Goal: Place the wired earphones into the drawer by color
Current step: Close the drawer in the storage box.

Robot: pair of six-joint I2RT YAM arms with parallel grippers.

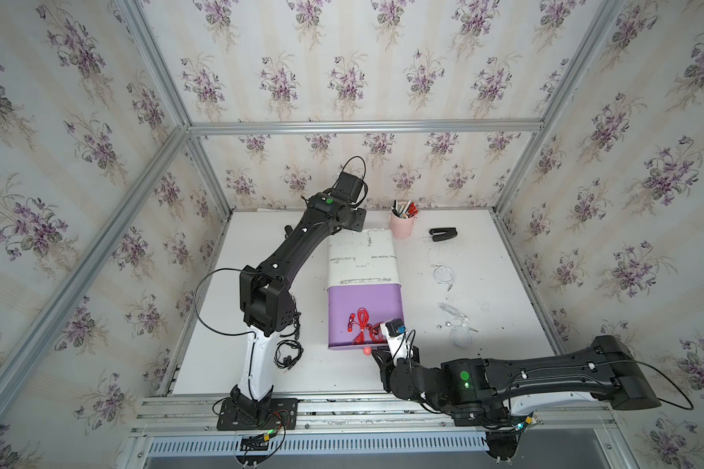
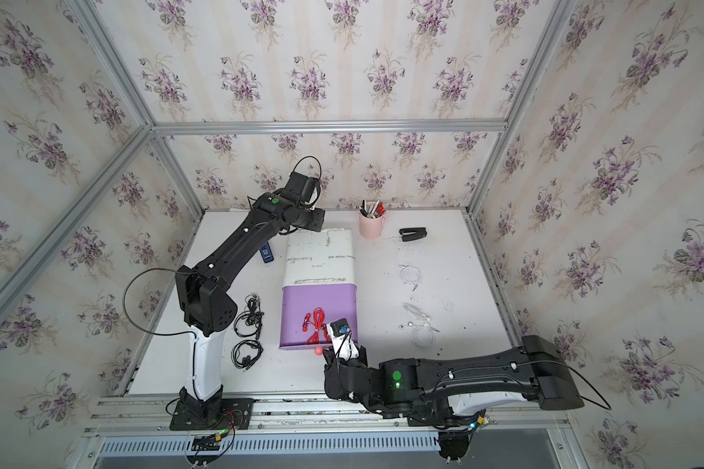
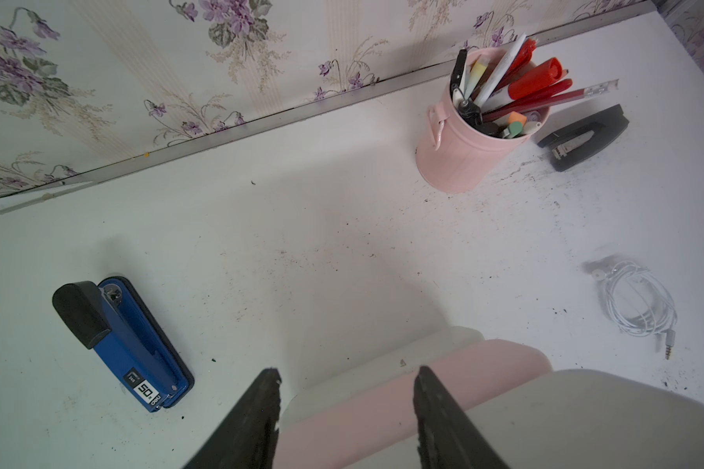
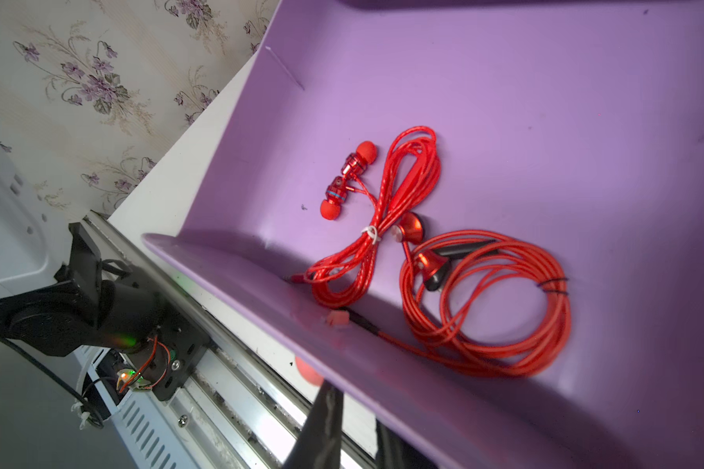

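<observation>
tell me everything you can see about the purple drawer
The purple drawer is a shallow, open-topped tray of smooth, plastic-looking material with low walls. It is pulled out level from a white cabinet, toward the robot. A small round red knob sticks out of its front wall. Two red wired earphones lie coiled on its floor near the front, one with a white tie, the other with a black tie. The right end effector sits just outside the front wall by the knob; whether it touches can't be told.
</observation>
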